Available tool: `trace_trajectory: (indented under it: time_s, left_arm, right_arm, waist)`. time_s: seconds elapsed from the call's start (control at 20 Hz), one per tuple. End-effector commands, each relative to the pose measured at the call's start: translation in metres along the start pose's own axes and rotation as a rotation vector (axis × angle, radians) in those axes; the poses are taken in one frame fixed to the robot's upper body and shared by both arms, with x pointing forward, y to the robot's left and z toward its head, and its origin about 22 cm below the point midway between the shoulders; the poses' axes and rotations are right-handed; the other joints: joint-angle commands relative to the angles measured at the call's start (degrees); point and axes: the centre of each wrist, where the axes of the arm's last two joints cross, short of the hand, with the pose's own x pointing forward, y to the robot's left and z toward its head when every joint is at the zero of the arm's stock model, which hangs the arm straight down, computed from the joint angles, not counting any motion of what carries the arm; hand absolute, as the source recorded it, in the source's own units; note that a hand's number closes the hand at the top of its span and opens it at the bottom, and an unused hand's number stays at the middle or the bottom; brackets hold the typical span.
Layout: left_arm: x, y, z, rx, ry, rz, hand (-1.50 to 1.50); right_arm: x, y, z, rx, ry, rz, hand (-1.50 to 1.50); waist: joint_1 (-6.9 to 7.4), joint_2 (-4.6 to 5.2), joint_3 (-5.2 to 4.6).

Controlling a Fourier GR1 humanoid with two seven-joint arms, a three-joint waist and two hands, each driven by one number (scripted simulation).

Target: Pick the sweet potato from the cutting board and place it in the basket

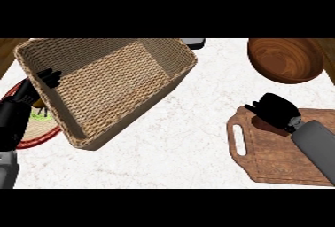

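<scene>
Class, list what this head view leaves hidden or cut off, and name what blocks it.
- Sweet potato: mostly covered by the right hand; only a reddish-brown patch shows.
- Cutting board: right part hidden by the forearm and frame edge.
- Plate: largely behind the basket and left hand.
- Wooden bowl: top cut off.

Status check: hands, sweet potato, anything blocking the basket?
Right hand curled over reddish-brown sweet potato on wooden cutting board. Left hand beside woven wicker basket. Path clear.
</scene>
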Motion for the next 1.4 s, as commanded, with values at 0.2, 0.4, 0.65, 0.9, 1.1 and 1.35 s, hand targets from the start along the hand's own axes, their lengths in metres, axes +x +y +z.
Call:
trace_trajectory:
  time_s: [0.2, 0.4, 0.65, 0.9, 1.1, 1.35]
  left_arm:
    - [-0.006, -0.009, -0.002, -0.043, 0.006, 0.032, 0.0]
    - [-0.018, 0.011, 0.022, 0.053, 0.084, 0.009, 0.0]
    - [-0.019, 0.036, 0.044, 0.121, 0.119, -0.028, 0.0]
    - [-0.019, 0.039, 0.056, 0.117, 0.134, -0.015, 0.0]
    - [-0.015, 0.037, 0.054, 0.074, 0.114, -0.015, 0.0]
    - [-0.004, 0.017, 0.036, 0.013, 0.066, 0.017, 0.0]
  right_arm:
    - [0.041, 0.003, -0.018, -0.121, 0.067, -0.184, 1.5]
    - [0.039, 0.022, -0.023, -0.091, 0.361, -0.748, 1.5]
    - [0.057, 0.018, -0.024, -0.188, 0.66, -1.154, 1.5]
    - [0.054, -0.058, -0.008, -0.645, 0.852, -1.465, 1.5]
    - [0.042, -0.112, 0.032, -1.027, 0.845, -1.632, 1.5]
    - [0.053, -0.17, 0.09, -1.264, 0.852, -1.649, 1.5]
  waist:
    - [-2.33, 0.94, 0.32]
    - [-10.59, -0.64, 1.06]
    - [-14.18, -1.79, 0.74]
    - [-13.53, -2.33, 0.37]
    - [-10.82, -1.93, 0.33]
    - [-7.36, -0.72, 0.07]
